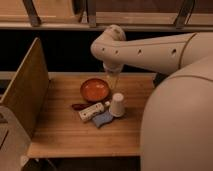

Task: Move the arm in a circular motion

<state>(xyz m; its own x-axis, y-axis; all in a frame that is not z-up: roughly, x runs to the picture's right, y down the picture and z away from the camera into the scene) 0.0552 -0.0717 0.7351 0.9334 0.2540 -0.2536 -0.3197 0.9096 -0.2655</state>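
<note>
The arm [150, 50] is a thick cream-white jointed tube with small dark holes. It reaches from the lower right across the top of the view to an elbow at the upper middle. Its big rounded base segment [175, 120] fills the right side. The gripper [113, 82] hangs down from the elbow, high up and, in the view, to the right of a red-brown bowl [95, 90] on the wooden table [65, 135].
On the table in front of the bowl are an upturned white cup [117, 105], a white packet [91, 111], a blue cloth-like item [103, 119] and a small dark object [78, 106]. A wooden side panel [27, 85] stands at the left. A dark shelf gap runs behind.
</note>
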